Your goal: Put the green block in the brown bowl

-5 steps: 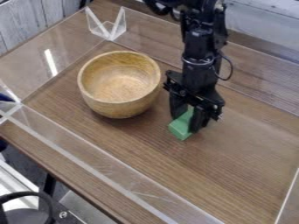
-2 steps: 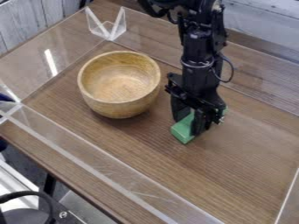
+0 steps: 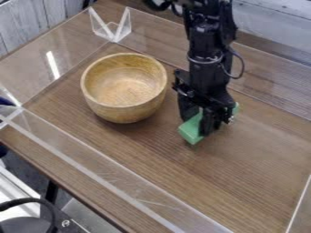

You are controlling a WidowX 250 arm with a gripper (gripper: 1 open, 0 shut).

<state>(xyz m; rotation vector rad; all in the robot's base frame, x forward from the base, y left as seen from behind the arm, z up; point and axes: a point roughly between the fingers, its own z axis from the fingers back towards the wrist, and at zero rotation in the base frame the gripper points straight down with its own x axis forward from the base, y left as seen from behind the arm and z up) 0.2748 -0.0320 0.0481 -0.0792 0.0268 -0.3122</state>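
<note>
My gripper (image 3: 203, 121) points straight down and is clamped on the green block (image 3: 194, 129), its black fingers (image 3: 188, 111) pressed against the bar's sides, so only the lower end and a sliver behind the fingers show. Compared with a second ago the block's bottom end sits a touch higher in the view, and I cannot tell for certain whether it is clear of the wooden tabletop (image 3: 243, 173) or just touching it. My arm (image 3: 206, 41) stands in almost the same place as before, leaning in from the top of the view. The brown bowl (image 3: 124, 86) has not shifted; it sits upright and empty to the left of my gripper, its near rim close to my fingers but not touching them.

A clear plastic wall (image 3: 85, 173) runs along the front edge of the table and up the left side, and a small clear folded piece (image 3: 111, 25) stands at the far corner behind the bowl. To the right of my gripper and toward the camera the wood is bare out to the walls. The narrow gap between the block and the bowl's side is the tightest spot on the table.
</note>
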